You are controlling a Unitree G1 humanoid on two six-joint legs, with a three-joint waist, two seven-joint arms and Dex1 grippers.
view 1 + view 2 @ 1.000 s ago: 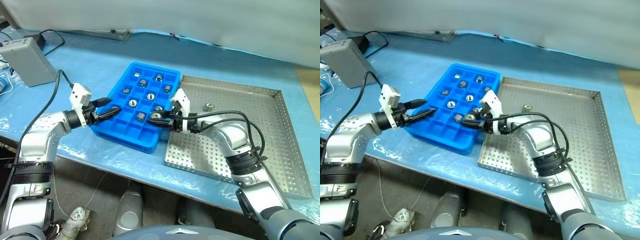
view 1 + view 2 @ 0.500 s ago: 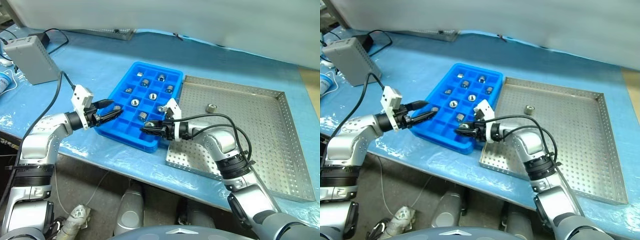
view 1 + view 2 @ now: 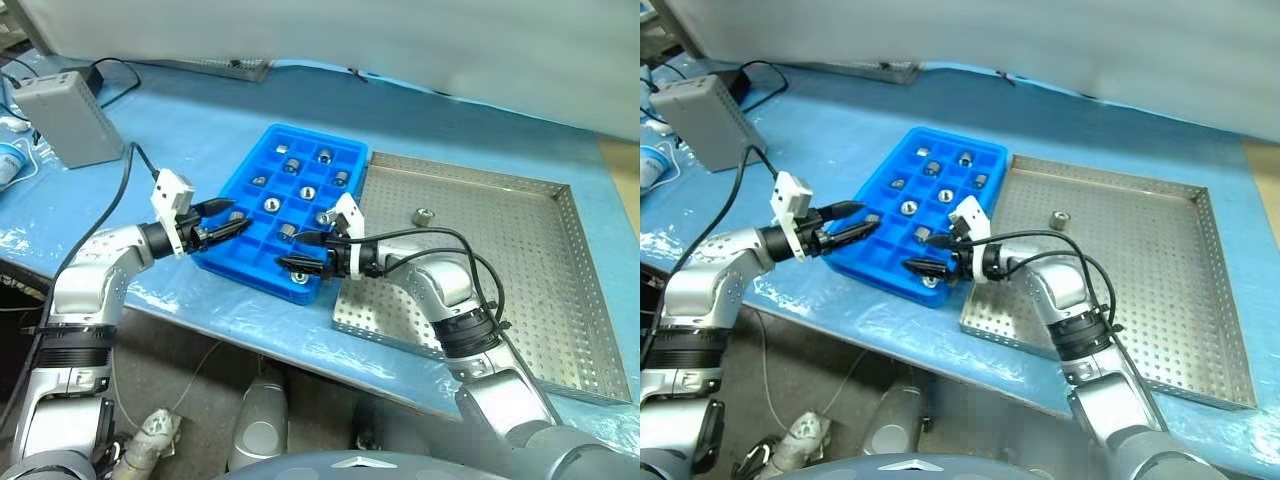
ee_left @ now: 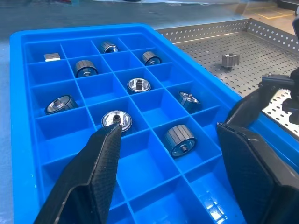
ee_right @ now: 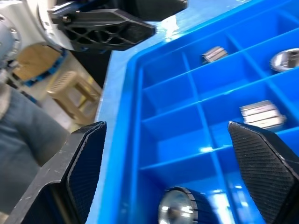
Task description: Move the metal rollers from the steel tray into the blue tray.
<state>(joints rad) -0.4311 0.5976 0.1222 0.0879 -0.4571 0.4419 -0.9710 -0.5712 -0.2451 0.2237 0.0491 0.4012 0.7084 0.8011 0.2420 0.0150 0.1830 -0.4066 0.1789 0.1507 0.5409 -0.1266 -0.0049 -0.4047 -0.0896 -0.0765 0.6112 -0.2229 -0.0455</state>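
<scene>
The blue tray (image 3: 262,258) lies left of the steel tray (image 3: 520,300) and holds several metal rollers (image 4: 138,85) in its compartments. My right gripper (image 3: 295,252) hangs open over the blue tray's near corner. A roller (image 5: 180,211) lies loose in the compartment right under it, between the spread fingers. One roller (image 3: 424,215) stands alone on the steel tray's perforated floor, towards the far side. My left gripper (image 3: 234,216) is open and empty, level over the blue tray's near-left edge and pointing at the right gripper.
A grey box (image 3: 66,117) with a black cable sits at the far left of the blue-covered table (image 3: 180,130). The table's near edge runs just below both trays. The steel tray has low raised rims (image 3: 570,200).
My right gripper moved along the blue tray to its near corner, then opened and let go of the roller it carried, which now lies in a compartment. The left gripper has barely moved.
</scene>
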